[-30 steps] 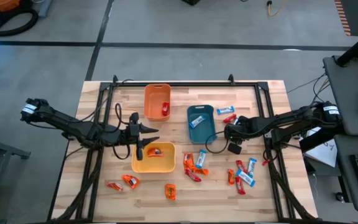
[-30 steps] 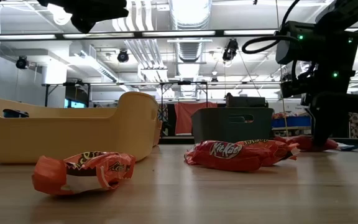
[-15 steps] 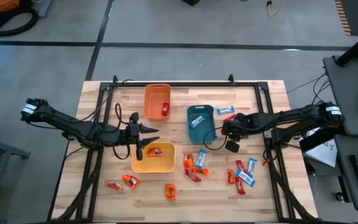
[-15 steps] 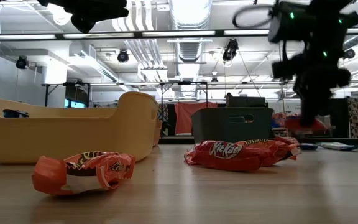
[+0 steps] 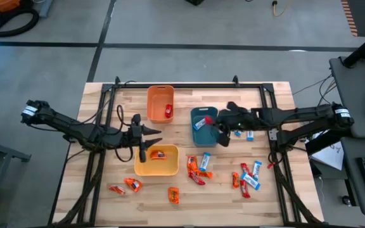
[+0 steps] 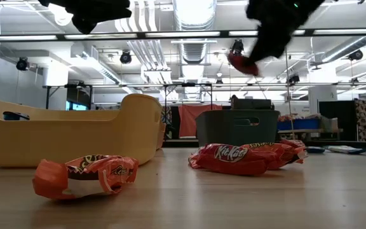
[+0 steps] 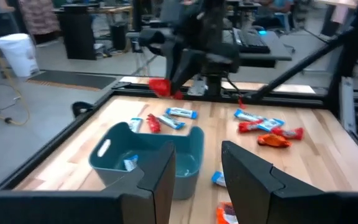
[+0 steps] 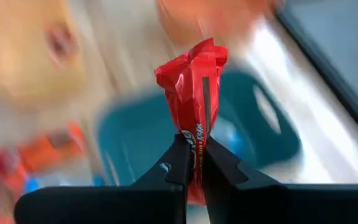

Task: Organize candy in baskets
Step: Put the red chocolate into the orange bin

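While left tool (image 5: 149, 134) hangs half-open above yellow basket (image 5: 138, 166), right tool (image 8: 194, 163) pinches red candy (image 8: 194, 81) over teal basket (image 5: 197, 137).

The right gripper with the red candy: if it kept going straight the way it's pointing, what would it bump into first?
Probably the teal basket. The right gripper, shut on a red candy bar, points right at it in its own wrist view. From above it hovers at that basket's edge, so depth is uncertain.
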`<move>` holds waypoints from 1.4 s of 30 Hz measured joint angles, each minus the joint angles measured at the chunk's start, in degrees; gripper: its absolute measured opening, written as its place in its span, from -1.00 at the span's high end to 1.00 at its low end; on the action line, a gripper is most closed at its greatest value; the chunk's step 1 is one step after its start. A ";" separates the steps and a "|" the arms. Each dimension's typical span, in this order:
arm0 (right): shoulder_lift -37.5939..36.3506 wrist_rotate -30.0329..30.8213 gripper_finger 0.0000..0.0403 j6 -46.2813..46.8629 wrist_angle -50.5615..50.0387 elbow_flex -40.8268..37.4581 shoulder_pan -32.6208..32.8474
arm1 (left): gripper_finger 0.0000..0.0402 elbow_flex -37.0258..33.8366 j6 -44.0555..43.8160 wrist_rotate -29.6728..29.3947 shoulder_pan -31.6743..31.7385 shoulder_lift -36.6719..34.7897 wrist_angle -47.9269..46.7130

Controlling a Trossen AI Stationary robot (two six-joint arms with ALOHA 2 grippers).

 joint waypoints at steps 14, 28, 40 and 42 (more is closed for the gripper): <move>13.49 -0.41 0.89 -10.83 38.65 0.42 -2.00 | 0.43 -0.02 -2.96 -2.64 0.00 -3.29 -4.75; 29.82 -0.38 0.89 -11.73 39.92 13.26 -6.78 | 0.43 -0.02 -13.37 -1.86 -0.06 -7.45 -18.85; 39.90 -0.40 0.89 -12.51 40.26 22.28 -9.26 | 0.43 -0.02 -17.02 6.97 -0.15 -12.05 -25.80; 41.56 -0.38 0.89 -12.36 40.09 24.08 -9.40 | 0.43 0.00 -17.08 6.94 -0.15 -12.81 -26.57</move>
